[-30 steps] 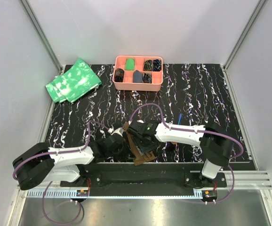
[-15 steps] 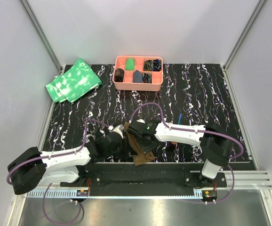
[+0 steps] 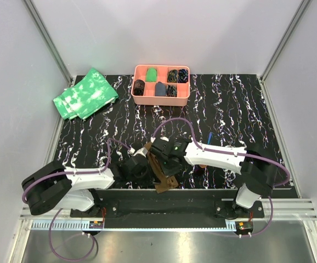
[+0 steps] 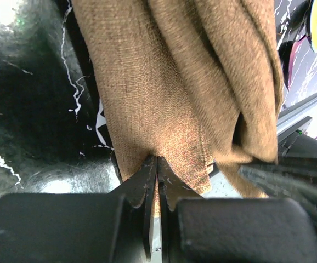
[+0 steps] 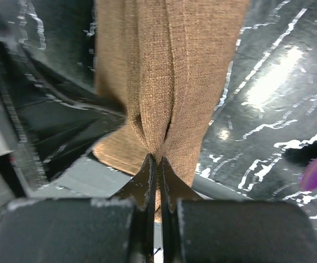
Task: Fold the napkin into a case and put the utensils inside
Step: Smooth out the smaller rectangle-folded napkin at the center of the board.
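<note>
While the left gripper (image 4: 157, 164) presses down on the napkin & the right gripper (image 5: 157, 162) is pinched tight on it, the cloth is bunched up, not flat. The left 1 has its shut tips on the cloth and the right 1 has a fold. The napkin sits at the near edge of the table (image 3: 241, 104), between the 2 grippers, w/ 1 end poking past the edge. To fold it well, I think they should pull apart slowly so the cloth goes flat, then lay it further in. Pull too hard & it may slip out. The utensils (image 3: 210, 137) lie just to the right, partly hidden, so they could get bumped. The pink tray (image 3: 159, 101) & green cloths (image 3: 86, 93) are far back, not in the way.
</note>
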{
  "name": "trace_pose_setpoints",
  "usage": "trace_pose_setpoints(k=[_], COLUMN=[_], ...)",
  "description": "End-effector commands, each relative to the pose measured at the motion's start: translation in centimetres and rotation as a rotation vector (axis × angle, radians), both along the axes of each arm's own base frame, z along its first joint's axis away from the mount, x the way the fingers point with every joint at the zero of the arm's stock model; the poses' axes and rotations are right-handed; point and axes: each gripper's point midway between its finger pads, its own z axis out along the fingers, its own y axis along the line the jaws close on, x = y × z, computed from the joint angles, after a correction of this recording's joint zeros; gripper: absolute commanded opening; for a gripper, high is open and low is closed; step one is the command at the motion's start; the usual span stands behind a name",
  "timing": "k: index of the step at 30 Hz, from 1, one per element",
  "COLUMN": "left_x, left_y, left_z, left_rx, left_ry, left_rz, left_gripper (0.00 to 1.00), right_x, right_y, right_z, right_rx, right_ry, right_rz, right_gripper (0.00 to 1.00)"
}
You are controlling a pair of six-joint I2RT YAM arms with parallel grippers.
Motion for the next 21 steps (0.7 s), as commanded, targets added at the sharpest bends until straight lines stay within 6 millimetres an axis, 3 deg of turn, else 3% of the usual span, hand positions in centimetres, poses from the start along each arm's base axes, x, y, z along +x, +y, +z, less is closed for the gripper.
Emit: trace_pose_setpoints(k=[1,7,14,21], left_x=[1.5,1.0,0.4,-0.3], left_y=[-1.2,-1.5,-1.2,-0.1], left_z=[1.0,0.8,0.6,1.2], left_rx=[-0.02,-0.02,-0.025,-0.031], left_ry=[-0.079,-0.076,-0.074,-0.072], left_rz=[0.012,0.004,-0.004,-0.005], left_gripper=[0.06,0.05,0.05,0.1], right_x=[-0.5,-1.2,-0.8,-0.6], right_y=[3.6,5.7,5.1,5.0], right_z=[2.6,0.8,-2.4,-3.5], right_rx=[0.177,0.244,0.251,0.273], right_ry=[0.025,0.098,0.144,0.168], right_rz=[-0.001,-0.012,-0.067,-0.081], right_gripper=[0.0,0.0,0.0,0.0])
